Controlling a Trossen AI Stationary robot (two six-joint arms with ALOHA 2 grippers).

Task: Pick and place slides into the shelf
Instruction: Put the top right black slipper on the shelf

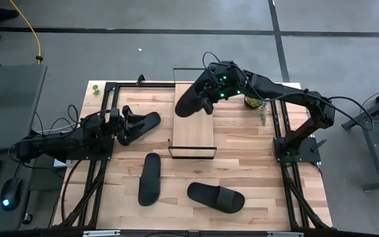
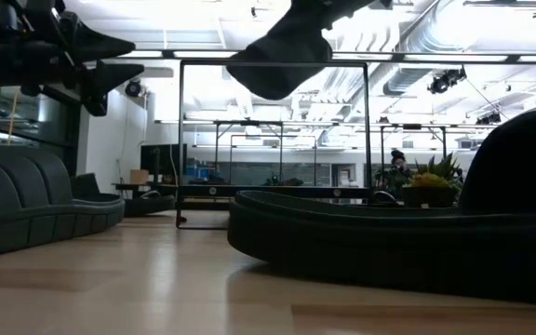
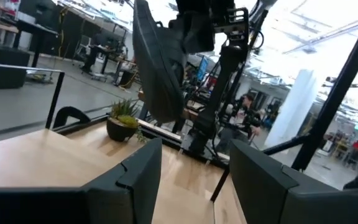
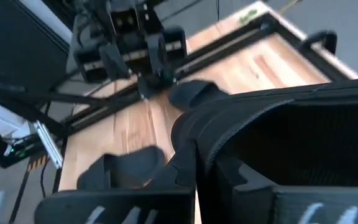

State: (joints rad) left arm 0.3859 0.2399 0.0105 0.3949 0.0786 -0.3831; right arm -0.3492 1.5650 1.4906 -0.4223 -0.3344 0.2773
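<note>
Right gripper (image 1: 206,92): fingers pinching one slide, the carried slide (image 1: 191,99), at its strap end. The right wrist view shows the strap clamped between them. The slide hangs clear in the air over the far end of the shelf (image 1: 194,131), heel pointing down toward the plank; the low view shows it well above the surface (image 1: 255,164). Judgement: held by the strap so the sole can swing flat onto the narrow plank, and held high to clear the wire frame.

Left gripper (image 1: 125,126): fingers spread, well above the strap end of a second slide (image 1: 143,125) that lies on the surface to the left of the shelf. The fingers do not touch it. The left wrist view looks past the spread fingers toward the right arm and a small potted plant (image 3: 124,122) by the far right corner. Judgement: this arm is staged for the next pick while the right arm places.

Shelf: bare plank, no slide resting on it yet. It runs near to far in the middle of the surface.

Remaining slides: third slide (image 1: 150,178) near-left of the shelf, lying lengthwise; fourth slide (image 1: 216,197) near, lying crosswise. Both are apart from the shelf and from each other.

Judgement: task is at an early stage; first placement pending.
</note>
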